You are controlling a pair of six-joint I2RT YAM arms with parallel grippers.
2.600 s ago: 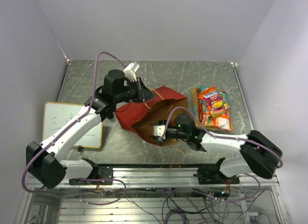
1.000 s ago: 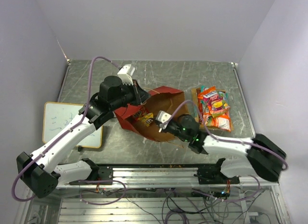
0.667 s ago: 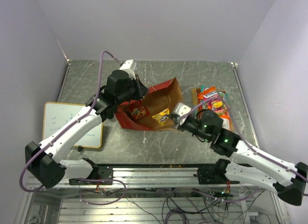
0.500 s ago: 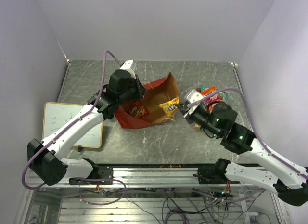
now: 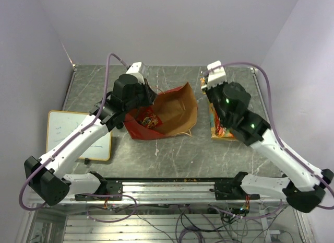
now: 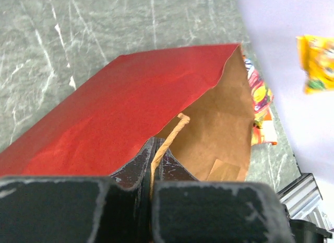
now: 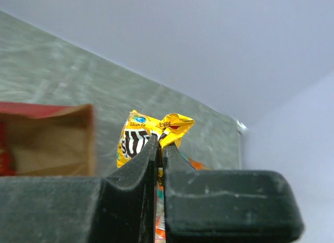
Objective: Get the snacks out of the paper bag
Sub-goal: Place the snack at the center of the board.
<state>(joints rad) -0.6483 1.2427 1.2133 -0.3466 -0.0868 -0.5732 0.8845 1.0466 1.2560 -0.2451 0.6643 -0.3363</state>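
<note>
The paper bag (image 5: 175, 108), red outside and brown inside, lies mid-table with its mouth facing right. My left gripper (image 5: 151, 94) is shut on its thin cord handle (image 6: 168, 136), holding the upper edge of the bag (image 6: 130, 96) up. A red snack packet (image 5: 148, 118) lies inside the bag. My right gripper (image 5: 205, 87) hangs above the table to the bag's right, shut on a small yellow candy packet (image 7: 136, 137). That yellow packet (image 6: 317, 62) also shows in mid-air in the left wrist view. A pile of snacks (image 5: 219, 129) lies on the table under the right arm.
A yellow-framed whiteboard (image 5: 67, 132) lies at the left of the table. The back wall and right wall stand close behind my right gripper. Bare marbled tabletop (image 5: 172, 149) shows in front of the bag.
My right gripper pulled the yellow candy packet out of the bag, then swung right and toward the back, rising above the snack pile. The left gripper kept its hold on the handle.
</note>
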